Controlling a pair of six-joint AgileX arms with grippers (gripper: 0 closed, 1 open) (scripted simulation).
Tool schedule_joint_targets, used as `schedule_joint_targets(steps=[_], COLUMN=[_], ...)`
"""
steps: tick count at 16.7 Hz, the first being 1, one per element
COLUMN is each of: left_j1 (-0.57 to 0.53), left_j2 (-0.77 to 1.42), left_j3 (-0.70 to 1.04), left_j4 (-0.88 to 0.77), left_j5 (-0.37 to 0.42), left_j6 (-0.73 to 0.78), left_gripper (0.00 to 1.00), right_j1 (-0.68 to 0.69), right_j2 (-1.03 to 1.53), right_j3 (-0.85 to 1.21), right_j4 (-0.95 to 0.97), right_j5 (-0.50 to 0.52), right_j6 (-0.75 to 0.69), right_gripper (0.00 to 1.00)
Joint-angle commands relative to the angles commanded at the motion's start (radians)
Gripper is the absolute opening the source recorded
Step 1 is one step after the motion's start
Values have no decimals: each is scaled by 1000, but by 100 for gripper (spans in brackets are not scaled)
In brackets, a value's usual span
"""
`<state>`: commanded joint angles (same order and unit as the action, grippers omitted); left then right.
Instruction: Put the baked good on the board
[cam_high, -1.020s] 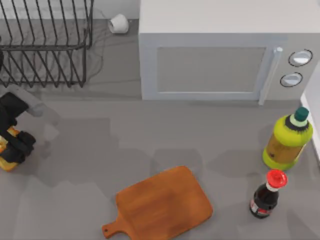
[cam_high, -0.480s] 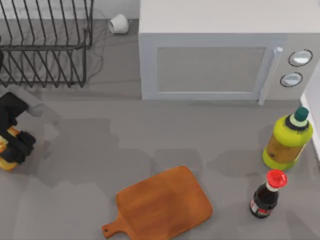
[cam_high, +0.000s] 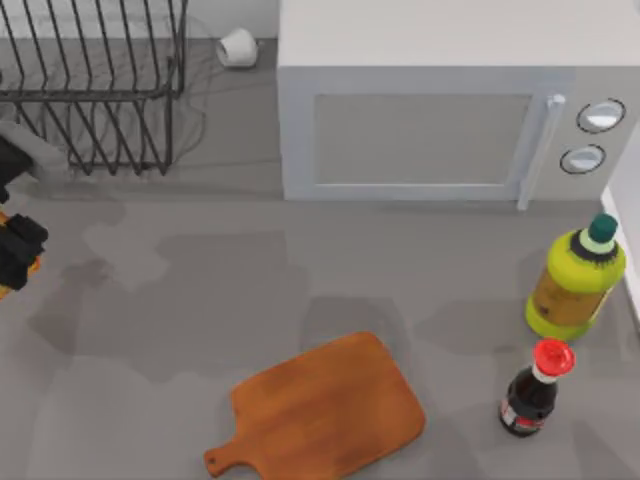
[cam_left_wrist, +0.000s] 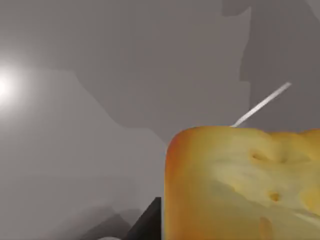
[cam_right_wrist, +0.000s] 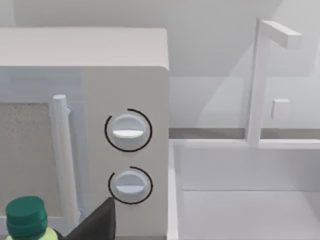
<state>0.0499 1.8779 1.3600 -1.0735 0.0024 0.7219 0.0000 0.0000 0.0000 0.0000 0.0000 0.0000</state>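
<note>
One board (cam_high: 328, 412), one baked good (cam_left_wrist: 245, 185), two bottles (cam_high: 575, 283) (cam_high: 533, 390), one microwave (cam_high: 440, 120), one wire rack (cam_high: 90, 85).

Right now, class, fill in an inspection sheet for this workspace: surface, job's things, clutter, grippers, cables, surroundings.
Surface: grey table, shadow patches.
Job's things: golden-yellow blocky bread chunk at the left gripper, at the table's far left edge; reddish-brown wooden cutting board with holed handle, front centre, nothing on it.
Clutter: yellow-green bottle with green cap; small dark bottle with red cap; both right side.
Grippers: left on the bread; right gripper well back from the microwave's dials.
Cables: thin dark ones behind and beside the wire rack.
Surroundings: white microwave, black wire rack, small white plug, white sink.
</note>
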Motion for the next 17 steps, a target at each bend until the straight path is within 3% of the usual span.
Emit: schedule_joint_targets(steps=[3, 10, 13, 17], left_j1=[-1, -21, -103, -286], left_j2=[-42, -37, -22, 0], left_j3=[63, 70, 78, 73], left_j4=[-85, -90, -88, -80], left_j5=[-1, -1, -2, -4], left_j6=[-4, -36, -161, -461], left_gripper=[0, 0, 0, 0], right_j1=[0, 0, 0, 0], right_j2=[0, 0, 0, 0], right_j3=[0, 0, 0, 0], right_j4=[0, 0, 0, 0], right_j5=[0, 0, 0, 0], right_j6=[0, 0, 0, 0], right_gripper=[100, 100, 100, 100])
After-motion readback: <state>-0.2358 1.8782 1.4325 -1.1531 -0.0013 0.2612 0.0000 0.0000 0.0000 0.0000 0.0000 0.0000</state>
